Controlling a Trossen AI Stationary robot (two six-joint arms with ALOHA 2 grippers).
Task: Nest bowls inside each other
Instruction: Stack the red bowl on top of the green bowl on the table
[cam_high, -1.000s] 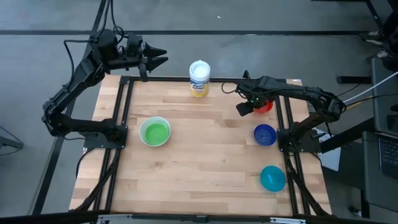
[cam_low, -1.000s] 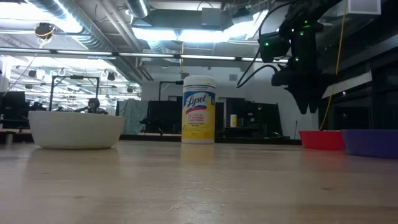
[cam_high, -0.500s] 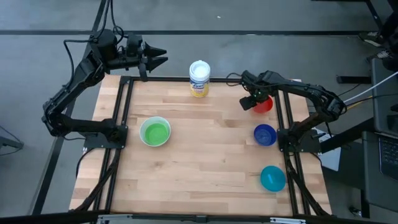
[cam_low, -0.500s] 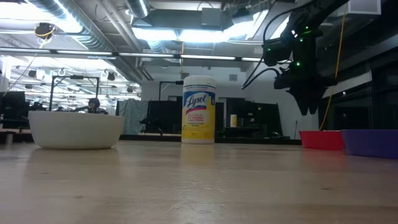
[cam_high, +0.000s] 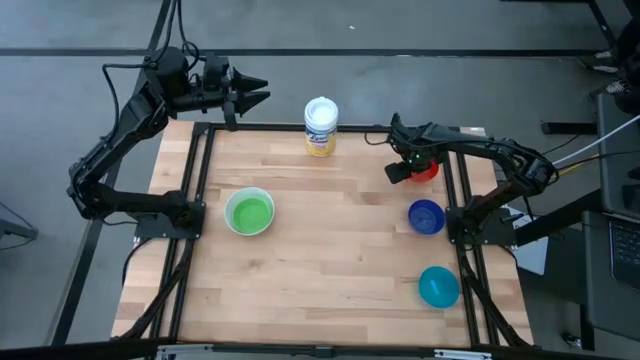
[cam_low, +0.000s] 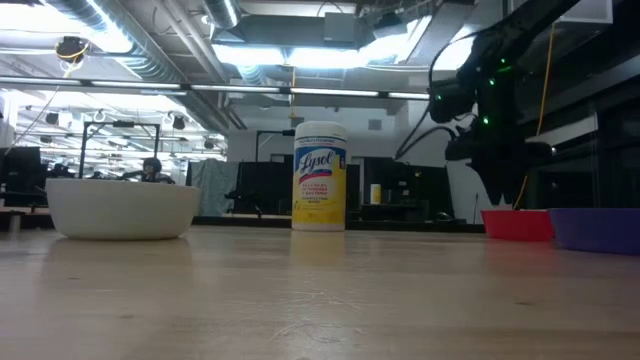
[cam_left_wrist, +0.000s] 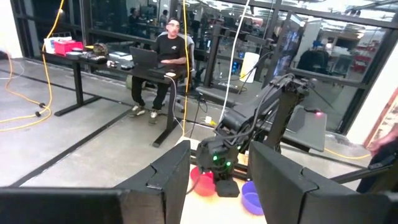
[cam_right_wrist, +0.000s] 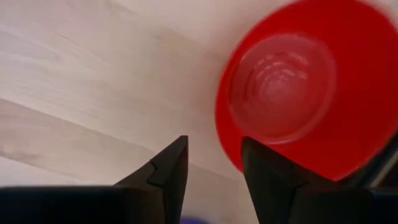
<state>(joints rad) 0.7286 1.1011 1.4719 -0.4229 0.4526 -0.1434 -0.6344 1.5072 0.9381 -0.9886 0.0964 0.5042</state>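
The red bowl (cam_high: 427, 169) stands on the table at the far right, seen close in the right wrist view (cam_right_wrist: 311, 93). My right gripper (cam_right_wrist: 211, 155) hangs open just above it, pointing down. One finger is over the bowl's rim and the other over bare wood beside it. In the low view its tips (cam_low: 503, 200) are close over the bowl's rim (cam_low: 517, 222). The green bowl (cam_high: 249, 212) sits inside the white bowl (cam_low: 123, 210). The dark blue bowl (cam_high: 426, 216) and the teal bowl (cam_high: 439, 286) stand along the right edge. My left gripper (cam_high: 262, 95) waits open, held level above the far left corner.
A white-lidded canister with a yellow label (cam_high: 321, 126) stands at the middle of the far edge. Black frame rails (cam_high: 190, 220) run along the table's left and right sides. A person sits at a desk beyond the table (cam_left_wrist: 165, 56).
My right gripper has sunk toward the red bowl, shifting slightly across the table above the bowl's rim. The bowls and the left arm have kept still.
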